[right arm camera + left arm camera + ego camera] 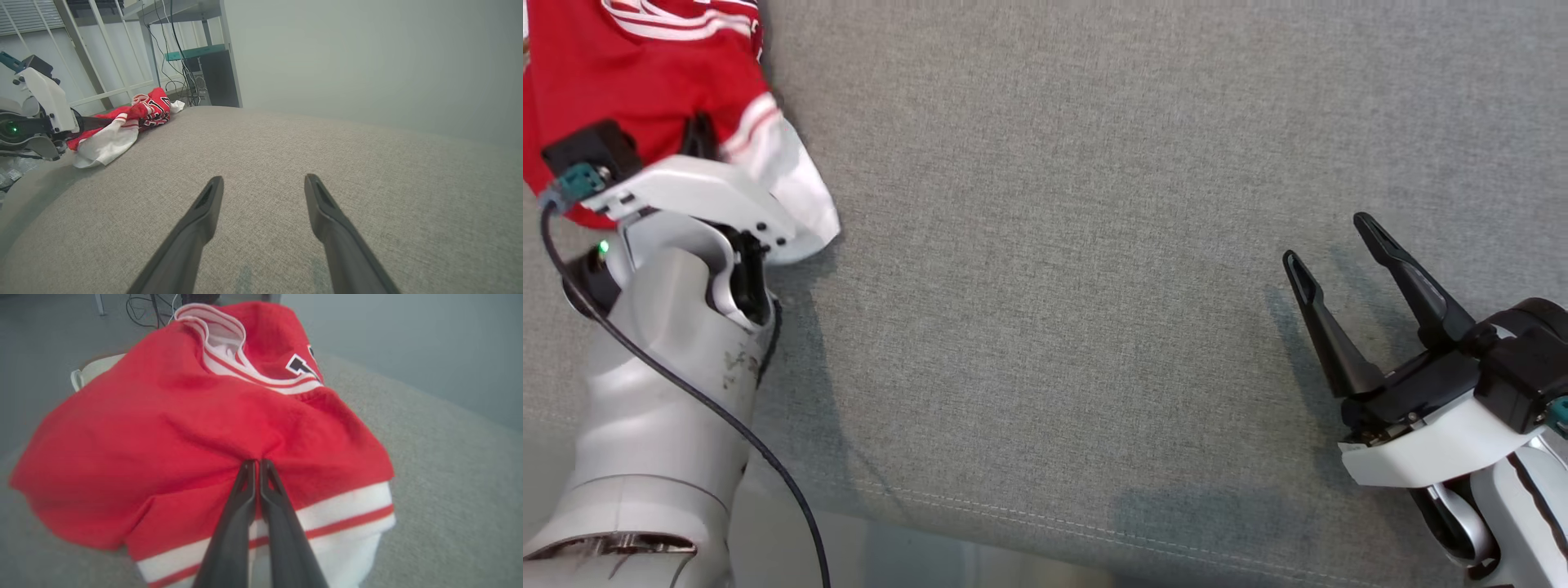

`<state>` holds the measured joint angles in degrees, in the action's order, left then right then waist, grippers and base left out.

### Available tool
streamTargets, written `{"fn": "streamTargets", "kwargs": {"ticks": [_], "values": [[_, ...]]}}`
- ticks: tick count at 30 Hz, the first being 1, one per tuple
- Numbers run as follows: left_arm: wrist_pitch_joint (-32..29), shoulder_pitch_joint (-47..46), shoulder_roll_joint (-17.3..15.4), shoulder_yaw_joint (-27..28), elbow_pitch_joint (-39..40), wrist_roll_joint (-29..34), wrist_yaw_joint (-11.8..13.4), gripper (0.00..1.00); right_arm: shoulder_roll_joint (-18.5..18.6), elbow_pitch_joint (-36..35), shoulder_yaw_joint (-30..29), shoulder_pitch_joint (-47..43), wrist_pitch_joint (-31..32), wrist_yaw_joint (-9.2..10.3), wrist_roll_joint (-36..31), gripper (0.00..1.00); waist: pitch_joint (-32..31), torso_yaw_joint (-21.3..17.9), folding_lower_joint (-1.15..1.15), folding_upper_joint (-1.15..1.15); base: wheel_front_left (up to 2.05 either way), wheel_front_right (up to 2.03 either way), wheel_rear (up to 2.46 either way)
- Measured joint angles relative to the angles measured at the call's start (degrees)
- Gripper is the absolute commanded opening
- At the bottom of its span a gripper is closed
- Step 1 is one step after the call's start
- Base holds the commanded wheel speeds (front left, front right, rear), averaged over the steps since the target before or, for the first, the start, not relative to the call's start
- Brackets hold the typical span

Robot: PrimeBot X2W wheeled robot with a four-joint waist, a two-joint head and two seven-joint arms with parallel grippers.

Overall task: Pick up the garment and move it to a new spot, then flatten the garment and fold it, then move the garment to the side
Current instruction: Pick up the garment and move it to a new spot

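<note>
The garment point(645, 73), a red jersey with white and red striped trim, is seen bunched at the far left of the grey fabric-covered worktop point(1054, 245), close to its left edge and partly cut off by the top of the head view. The left fingers point(233, 522) are pressed together on a pinch of red cloth just above the striped band, with creases drawn toward their tips; from that pinch the garment point(184, 416) runs away along the line of the fingers, the collar at the far end and the white trim nearest the wrist. Because the cloth is crumpled, its true long axis cannot be judged with confidence. The right fingers point(1327, 335) are held spread apart and empty, low over bare worktop at the right, well apart from the garment point(122, 122), which lies off to their left in the right wrist view. The left arm is therefore judged the nearer, and the transfer is expected to be made by it, rightward across the bare stretch between the two arms.
</note>
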<state>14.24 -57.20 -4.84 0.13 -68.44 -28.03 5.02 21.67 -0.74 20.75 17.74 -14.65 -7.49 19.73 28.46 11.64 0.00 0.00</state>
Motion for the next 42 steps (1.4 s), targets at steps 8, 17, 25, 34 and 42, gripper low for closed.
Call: {"fn": "streamTargets", "kwargs": {"ticks": [8,17,25,34,42], "values": [[0.25,4.54,-0.86,1.70,18.25,4.38,-0.97,0.00,-3.35,0.81,0.11,-0.12,0.00,0.00,0.01,1.00,-4.25,-1.41,0.00,0.00,0.00,0.00,0.00],[0.41,5.05,0.43,0.74,23.69,5.09,-4.52,0.00,-8.32,1.66,-0.15,-2.58,0.00,0.00,0.60,1.00,-10.18,-5.34,0.00,0.00,0.00,0.00,0.00],[-0.43,5.09,2.68,-4.19,29.16,5.08,-7.67,0.00,-11.84,2.16,-1.23,-6.26,0.00,0.00,0.97,1.00,-15.95,-11.81,0.00,0.00,0.00,0.00,0.00],[-4.26,7.33,3.60,-9.77,37.87,-1.42,-8.56,0.00,-13.55,2.88,-1.57,-8.33,0.00,0.00,1.03,1.00,-20.50,-19.13,0.00,0.00,0.00,0.00,0.00],[-5.67,11.33,3.61,-18.29,42.92,-8.47,-5.55,0.00,-13.93,3.34,-1.20,-9.56,0.00,0.00,1.13,1.00,-23.32,-23.92,0.00,0.00,0.00,0.00,0.00]]}}
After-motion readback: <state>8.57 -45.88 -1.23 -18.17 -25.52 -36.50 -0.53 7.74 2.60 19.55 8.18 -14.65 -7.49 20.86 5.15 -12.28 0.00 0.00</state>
